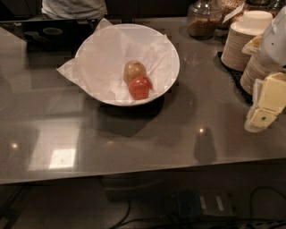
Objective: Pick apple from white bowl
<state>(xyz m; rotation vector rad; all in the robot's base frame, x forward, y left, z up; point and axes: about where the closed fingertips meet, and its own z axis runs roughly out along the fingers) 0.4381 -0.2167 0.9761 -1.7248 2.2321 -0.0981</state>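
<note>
The hand (259,117) hangs at the right edge of the bench (134,138), well above the surface and well apart from the white bowl (172,57). It is a blocky thing of cream-yellow plastic under a pale rounded arm housing; whether it is spread or pressed together I cannot tell. It holds nothing that I can see.

Behind the hand, on the far right, stand stacks of beige paper bowls (239,44) on a black mat (233,77), their ribbed edges crowding that corner. Further back sits a glass jar (203,20) filled with something brown and grainy. At the far edge, left of centre, there is a person's light-shirted torso (73,8) and a flat dark glossy object (44,31) lying on the bench.

The white bowl sits toward the far middle, wide and shallow, tilted a little toward the near side, lined with crinkled white paper (100,58) that spills over its left rim. The apple (139,87), bright red-orange and glossy, lies in the near part of the bowl. A duller yellowish apple (134,70) rests just behind it, touching it. Between the hand and the bowl lies only open bench.

The bench top is smooth grey and shiny, throwing back ceiling lights and a dark shadow under the bowl. Below its near edge, cables (125,214) and a power strip (208,203) lie in the dimness.
</note>
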